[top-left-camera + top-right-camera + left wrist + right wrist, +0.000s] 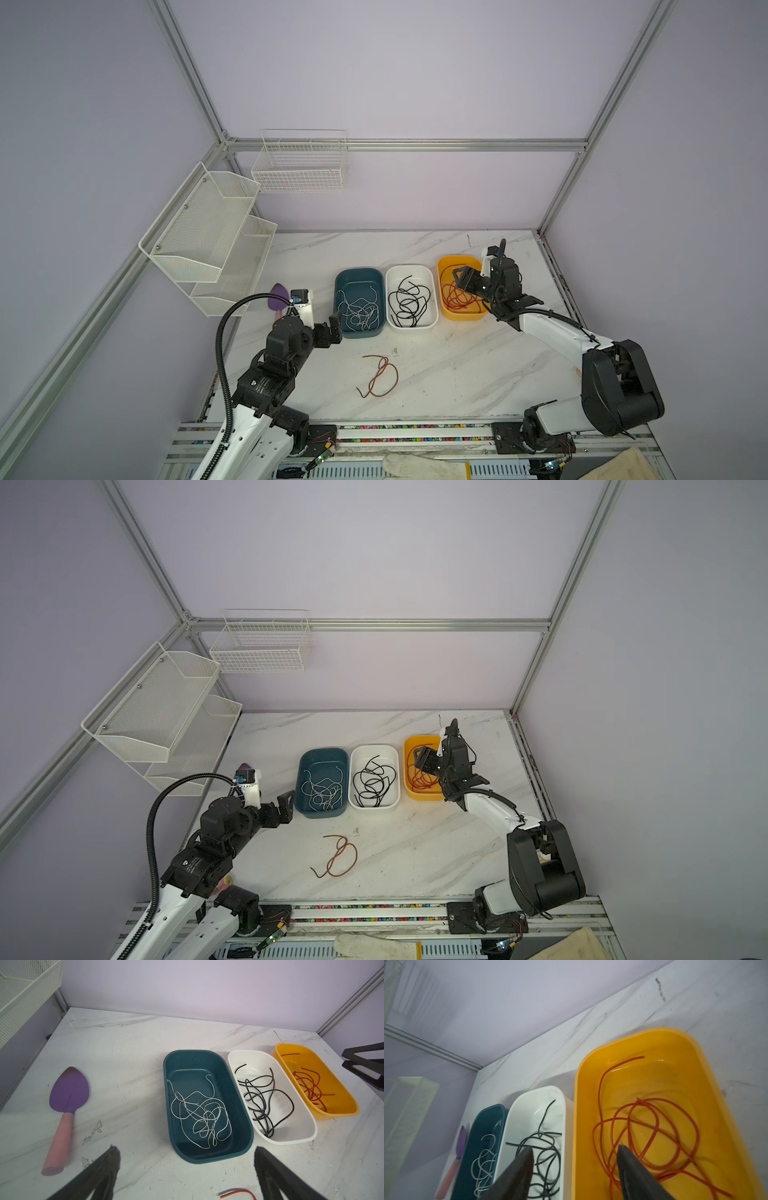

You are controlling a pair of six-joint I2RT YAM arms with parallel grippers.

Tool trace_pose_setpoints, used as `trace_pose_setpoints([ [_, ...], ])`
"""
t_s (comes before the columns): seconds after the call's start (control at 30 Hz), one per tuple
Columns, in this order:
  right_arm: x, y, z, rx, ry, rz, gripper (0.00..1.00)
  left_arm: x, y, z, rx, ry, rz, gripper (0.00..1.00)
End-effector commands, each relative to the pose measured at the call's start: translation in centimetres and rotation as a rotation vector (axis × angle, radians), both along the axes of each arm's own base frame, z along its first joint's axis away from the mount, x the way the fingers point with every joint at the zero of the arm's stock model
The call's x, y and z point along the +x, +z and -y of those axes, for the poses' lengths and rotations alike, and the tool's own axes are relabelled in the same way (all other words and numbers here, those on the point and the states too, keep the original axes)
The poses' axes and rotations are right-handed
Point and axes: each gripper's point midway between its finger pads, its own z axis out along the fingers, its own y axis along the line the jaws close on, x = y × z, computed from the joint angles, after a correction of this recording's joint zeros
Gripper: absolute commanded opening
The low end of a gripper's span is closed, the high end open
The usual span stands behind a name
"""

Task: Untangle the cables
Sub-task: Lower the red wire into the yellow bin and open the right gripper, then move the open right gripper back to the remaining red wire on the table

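Three bins stand in a row at mid-table. The teal bin [358, 274] holds white cables [203, 1118], the white bin [411, 270] holds black cables [264, 1101], and the yellow bin [446, 262] holds orange-red cables [652, 1132]. A loose brown-orange cable [380, 376] lies looped on the marble in front of them; its end [236, 1191] shows in the left wrist view. My left gripper [332, 328] is open and empty, raised beside the teal bin's near-left corner. My right gripper [463, 278] hangs open over the yellow bin's left rim with nothing between its fingers [631, 1167].
A purple trowel [69, 1093] with a pink handle lies left of the teal bin. A white mesh shelf [208, 237] and a wire basket [299, 166] hang on the left and back walls. A white glove [415, 467] lies at the front rail.
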Motion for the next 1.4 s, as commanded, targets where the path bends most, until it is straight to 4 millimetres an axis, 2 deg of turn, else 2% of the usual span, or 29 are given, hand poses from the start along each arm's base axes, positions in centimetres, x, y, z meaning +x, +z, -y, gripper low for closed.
trace_pose_setpoints([
  [0.0,-2.9,-1.5,-2.6,0.062,0.162,-0.056,0.76,0.1,-0.7,0.4,-0.004,-0.014,0.003,1.00],
  [0.1,-5.4,-1.8,-4.9,0.050,0.244,-0.055,0.82,0.1,-0.8,0.4,-0.005,-0.014,0.001,1.00],
  [0.2,-7.8,-0.6,-6.7,0.007,0.276,-0.014,0.84,0.2,-0.8,0.4,-0.004,-0.014,-0.001,1.00],
  [0.3,-9.7,0.3,-7.3,0.015,0.267,-0.001,0.84,0.2,-0.8,0.4,-0.004,-0.014,-0.001,1.00],
  [0.4,-11.1,1.2,-7.2,0.032,0.237,0.019,0.84,0.2,-0.8,0.4,-0.003,-0.014,-0.001,1.00],
  [0.5,-12.7,1.5,-7.8,0.082,0.236,0.021,0.84,0.2,-0.9,0.4,-0.002,-0.015,-0.002,1.00],
  [0.63,-14.7,0.2,-9.8,0.110,0.258,-0.033,0.83,0.2,-0.9,0.4,-0.002,-0.015,-0.001,1.00],
  [0.87,-19.1,0.0,-15.8,0.143,0.348,-0.060,0.80,0.2,-0.8,0.4,-0.003,-0.013,-0.001,1.00],
  [0.97,-20.3,-1.3,-17.9,0.115,0.365,-0.100,0.73,0.2,-0.9,0.4,-0.002,-0.014,-0.001,1.00],
  [1.17,-22.9,-5.1,-22.6,0.057,0.450,-0.171,0.68,0.2,-0.8,0.4,-0.002,-0.016,-0.001,1.00],
  [1.37,-23.6,-6.9,-24.8,0.005,0.465,-0.178,0.64,0.1,-0.8,0.5,-0.004,-0.019,0.002,1.00],
])
